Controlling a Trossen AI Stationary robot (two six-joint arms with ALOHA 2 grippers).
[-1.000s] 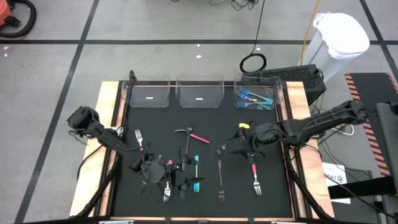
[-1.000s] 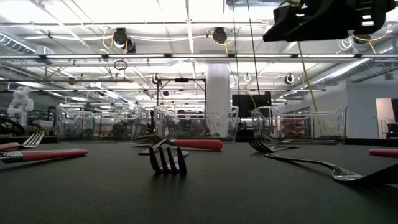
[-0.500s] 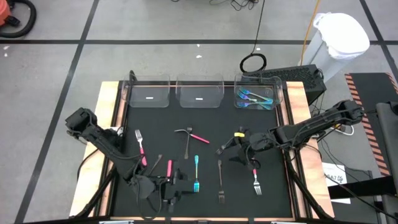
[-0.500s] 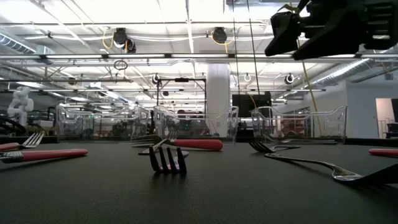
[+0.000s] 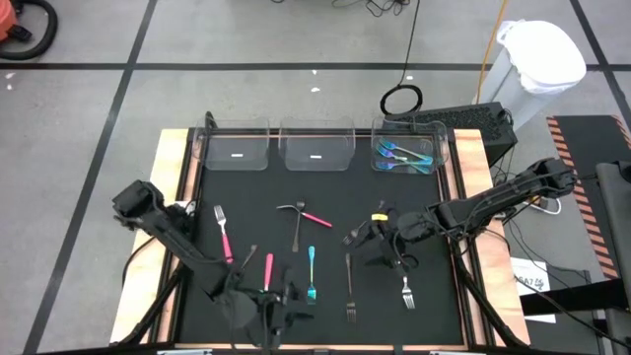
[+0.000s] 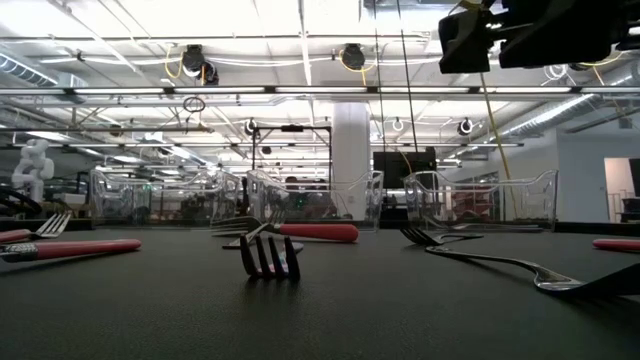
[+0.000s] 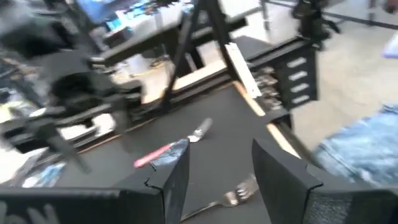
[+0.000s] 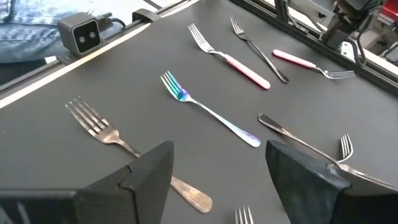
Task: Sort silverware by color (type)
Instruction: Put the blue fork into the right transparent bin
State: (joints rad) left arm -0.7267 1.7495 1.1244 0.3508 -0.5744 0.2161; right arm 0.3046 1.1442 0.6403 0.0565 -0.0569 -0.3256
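Observation:
Forks lie scattered flat on the black mat (image 5: 434,296): a pink-handled one (image 5: 223,234) at the left, a black and a pink one crossed (image 5: 297,213) in the middle, a teal one (image 5: 311,268), a pink one (image 5: 268,266), a dark one (image 5: 349,286) and a silver-headed one (image 5: 405,291) near the front. My left gripper (image 5: 294,298) hovers open at the near edge beside the teal fork; in its wrist view the fingers (image 7: 174,180) frame a silver fork head. My right gripper (image 5: 370,247) hangs open above the mat right of centre, with nothing between its fingers (image 8: 152,171).
Three clear bins stand along the far edge: left (image 5: 237,146) and middle (image 5: 316,146) hold only a white label, and the right one (image 5: 405,153) holds teal-blue silverware. Wooden rails (image 5: 175,187) border the mat. A white bin (image 5: 537,59) stands off the table, far right.
My left gripper has moved toward the table's near edge and sunk a little, uncovering the teal fork and the pink handle beside it. My right gripper has edged toward the near edge and now covers the pink handle of the fork at the front right. No silverware has moved.

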